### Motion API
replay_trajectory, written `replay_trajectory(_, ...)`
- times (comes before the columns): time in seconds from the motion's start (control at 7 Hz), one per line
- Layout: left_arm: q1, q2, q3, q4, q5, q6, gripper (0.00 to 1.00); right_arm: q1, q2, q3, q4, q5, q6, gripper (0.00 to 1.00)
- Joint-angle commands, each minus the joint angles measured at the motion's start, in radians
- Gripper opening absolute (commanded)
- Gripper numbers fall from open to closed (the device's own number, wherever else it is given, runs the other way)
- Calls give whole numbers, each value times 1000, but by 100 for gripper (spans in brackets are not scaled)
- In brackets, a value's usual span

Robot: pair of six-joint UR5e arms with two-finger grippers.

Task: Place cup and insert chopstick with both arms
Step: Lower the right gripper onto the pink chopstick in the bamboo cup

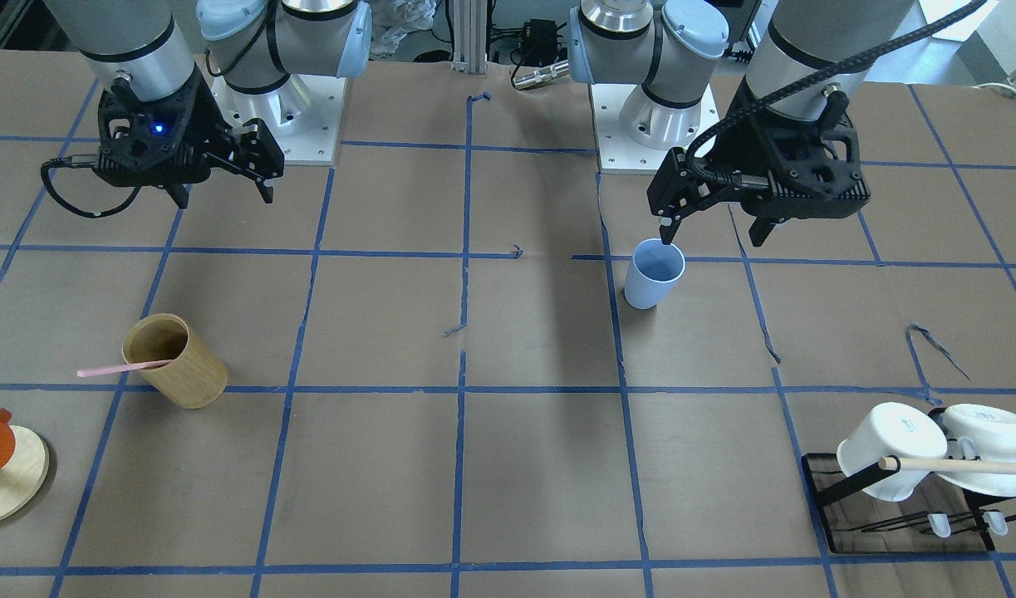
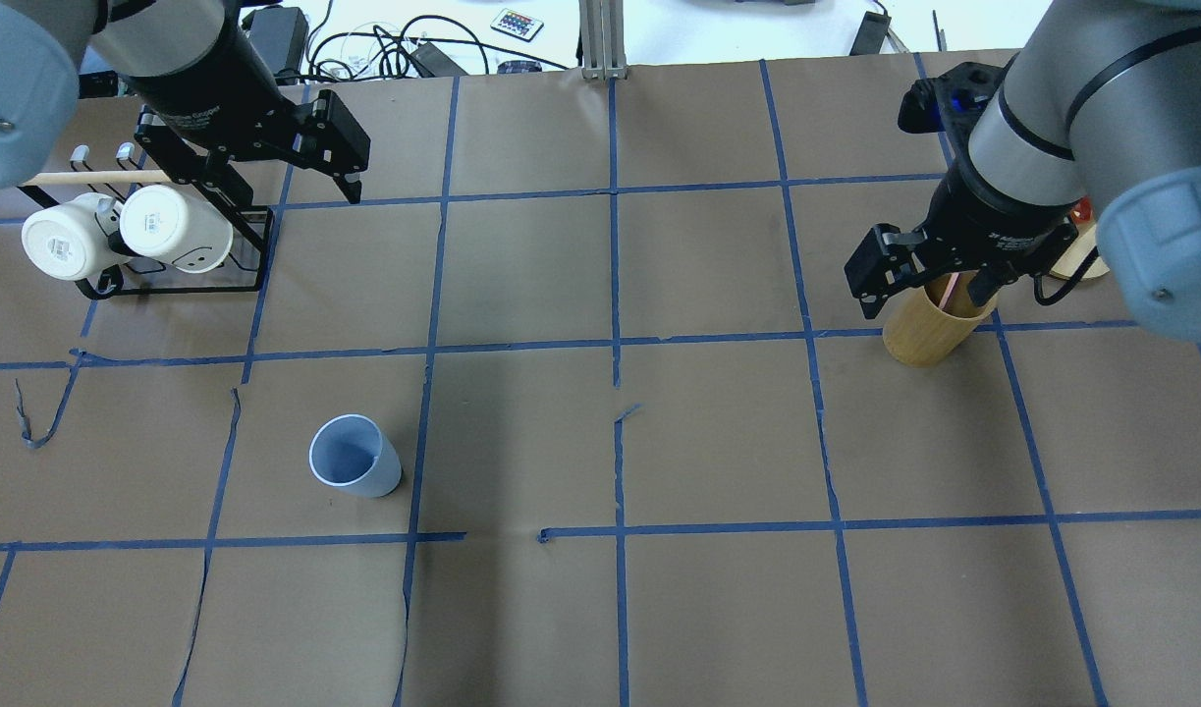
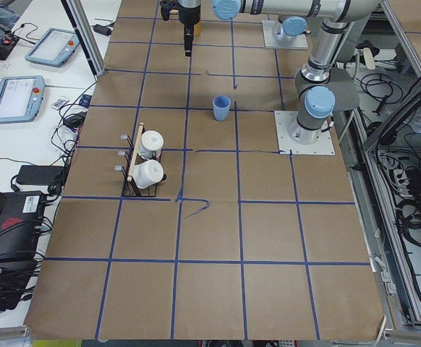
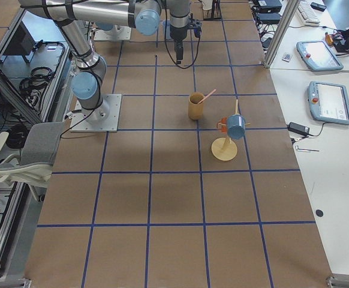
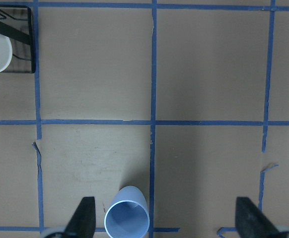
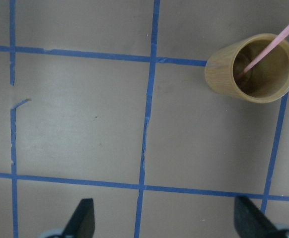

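Cup (image 3: 220, 108) apparently upright on table (image 3: 268, 238).

Pale blue cup (image 1: 655, 274), pink chopstick (image 1: 117, 369), tan wood-grain cylinder (image 1: 184, 370), brown table (image 1: 541, 465), blue tape grid (image 1: 458, 465)

Both arms at one instant. The left arm (image 1: 815, 50) and the right arm (image 1: 125, 41) each reach out from the base, forearm about level in the side views, wrist turned so the tool points down. The left pincer (image 1: 714, 232) has its fingers (image 5: 85, 218) spread wide with nothing between them. The right pincer (image 1: 223, 196) has its fingers (image 6: 84, 218) likewise spread and empty.
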Motion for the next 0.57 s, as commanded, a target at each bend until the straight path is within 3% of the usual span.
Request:
replay_trajectory(0.0, 3, 4, -6, 1, 2, 0, 100, 1, -10, -2, 43, 41, 1, 100)
replay_trajectory(0.43, 0, -5, -13, 7, 4, 0, 100, -1, 22, -93, 163, 26, 1, 100)
